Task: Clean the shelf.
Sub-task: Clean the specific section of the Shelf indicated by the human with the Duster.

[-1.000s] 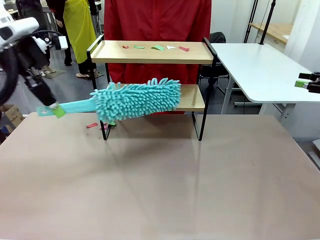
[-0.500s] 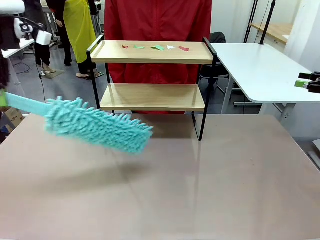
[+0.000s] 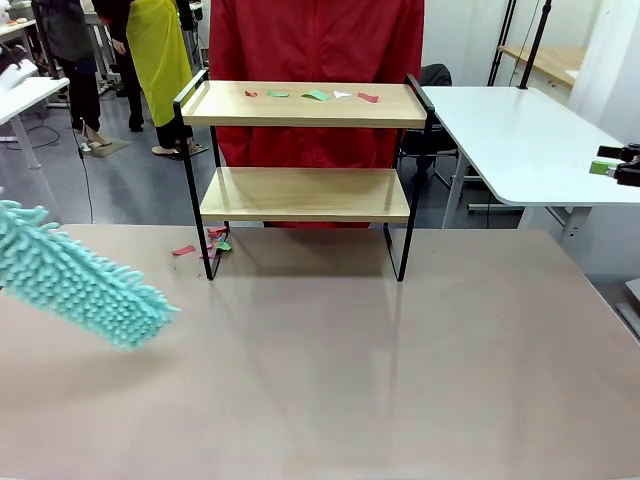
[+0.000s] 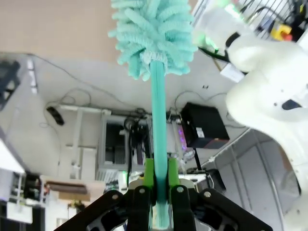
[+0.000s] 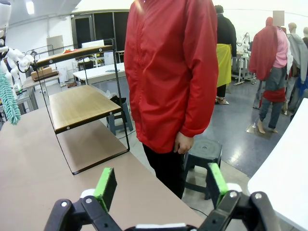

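The shelf (image 3: 305,194) stands at the back middle of the table, and it also appears in the right wrist view as the shelf (image 5: 79,103). Several red, green and white paper scraps (image 3: 316,95) lie on its top board; the lower board looks bare. More scraps (image 3: 205,246) lie on the table by its front left leg. A teal fluffy duster (image 3: 80,288) hangs over the table's left edge. My left gripper (image 4: 159,185) is shut on the duster's handle (image 4: 158,120), head pointing away. My right gripper (image 5: 161,185) is open and holds nothing; it sits at the far right (image 3: 612,168).
A person in a red jacket (image 3: 315,40) stands right behind the shelf. A white table (image 3: 520,140) fills the back right. The brown tabletop (image 3: 380,370) in front of the shelf is wide and flat. Other people stand farther back on the left.
The duster has swung off the shelf's lower board, leftward and down to the table's left edge. The left arm has left the front view. The right gripper has not moved.
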`<state>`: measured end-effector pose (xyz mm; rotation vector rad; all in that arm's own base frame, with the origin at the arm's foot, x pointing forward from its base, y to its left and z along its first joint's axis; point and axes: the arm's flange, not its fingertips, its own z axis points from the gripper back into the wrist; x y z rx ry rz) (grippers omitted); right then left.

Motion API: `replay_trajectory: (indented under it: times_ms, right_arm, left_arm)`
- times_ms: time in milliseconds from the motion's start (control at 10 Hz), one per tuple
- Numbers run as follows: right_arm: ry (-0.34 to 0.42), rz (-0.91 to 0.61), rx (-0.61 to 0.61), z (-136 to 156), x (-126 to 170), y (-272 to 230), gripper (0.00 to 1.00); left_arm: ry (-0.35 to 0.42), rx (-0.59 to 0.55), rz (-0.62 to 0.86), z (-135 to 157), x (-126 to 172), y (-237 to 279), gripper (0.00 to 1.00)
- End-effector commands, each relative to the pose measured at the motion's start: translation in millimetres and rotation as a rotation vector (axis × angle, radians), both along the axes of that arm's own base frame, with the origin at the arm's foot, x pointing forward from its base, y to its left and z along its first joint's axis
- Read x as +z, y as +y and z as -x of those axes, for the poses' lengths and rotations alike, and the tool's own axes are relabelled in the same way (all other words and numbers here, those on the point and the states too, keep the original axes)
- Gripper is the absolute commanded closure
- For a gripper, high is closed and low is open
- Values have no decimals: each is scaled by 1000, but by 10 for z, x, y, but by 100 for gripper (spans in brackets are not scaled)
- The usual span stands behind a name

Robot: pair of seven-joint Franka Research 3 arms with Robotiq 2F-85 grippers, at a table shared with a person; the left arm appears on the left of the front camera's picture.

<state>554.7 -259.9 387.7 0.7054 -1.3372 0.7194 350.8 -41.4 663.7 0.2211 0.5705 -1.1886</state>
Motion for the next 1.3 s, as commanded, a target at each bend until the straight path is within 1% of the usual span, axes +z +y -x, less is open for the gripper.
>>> replay_trajectory:
  times_ms: [0, 100, 200, 1200]
  right_arm:
    - [-2, 2, 1, 2, 21, 22, 0]
    - [-2, 2, 1, 2, 21, 22, 0]
    - [-2, 2, 1, 2, 21, 22, 0]
    - [-2, 2, 1, 2, 21, 22, 0]
  left_arm:
    - [4, -2, -45, -38, 105, -2, 87]
    - [-52, 19, -56, -70, 59, -19, 87]
    - [0, 2, -31, 0, 40, 8, 87]
    - [0, 2, -31, 0, 40, 8, 87]
